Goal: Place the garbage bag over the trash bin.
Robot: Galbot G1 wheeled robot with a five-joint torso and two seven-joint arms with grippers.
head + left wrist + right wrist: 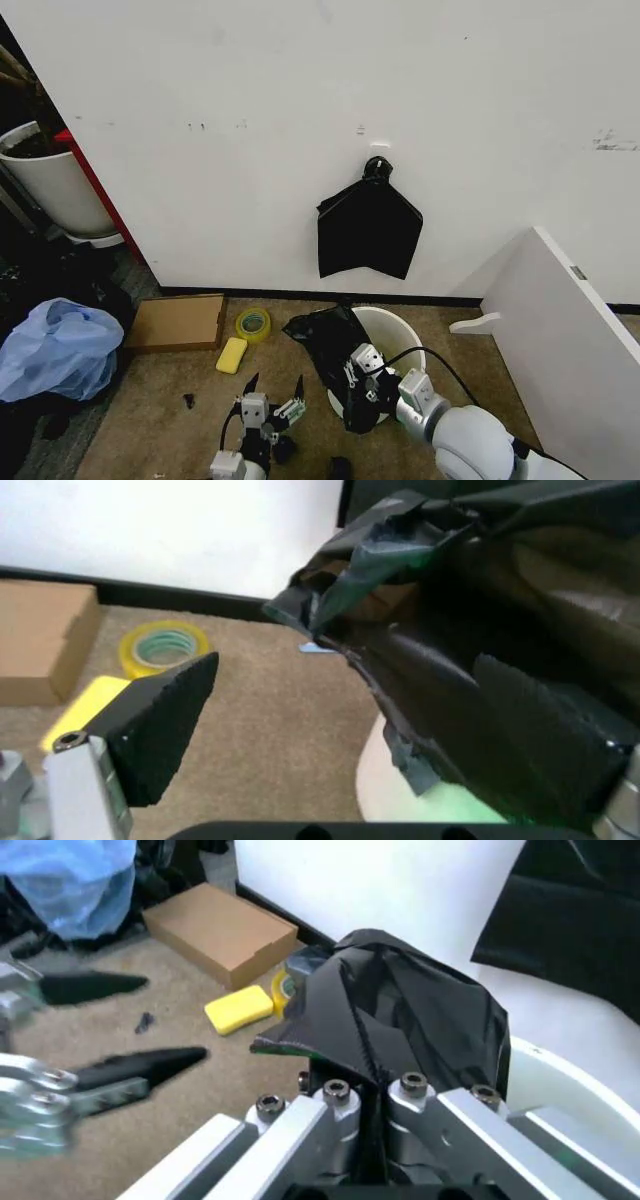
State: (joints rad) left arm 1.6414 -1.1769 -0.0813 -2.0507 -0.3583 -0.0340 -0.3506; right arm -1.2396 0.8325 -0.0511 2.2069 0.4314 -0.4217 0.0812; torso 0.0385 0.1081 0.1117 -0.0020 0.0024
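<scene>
- The right hand (362,372) is pinching the garbage bag (330,345) at the near rim of the trash bin (400,335), its fingers pressed together on a fold of the black plastic; the right wrist view shows the film bunched up just ahead of them.
- The bag is standing up crumpled over the bin's left side, part of it hanging down the outside wall, while the far rim is showing bare white.
- The bin is sitting on the carpet near the wall, below a flat black sheaf of bags (368,232) hanging there.
- The left hand (270,392) is hovering just left of the bin, its fingers spread and gripping nothing, close to the bag's loose edge.
- The step in hand looks like opening the bag's mouth; the covering is not yet done.
- The next move probably calls for the left hand catching the free edge and both hands drawing the mouth apart over the whole rim.
</scene>
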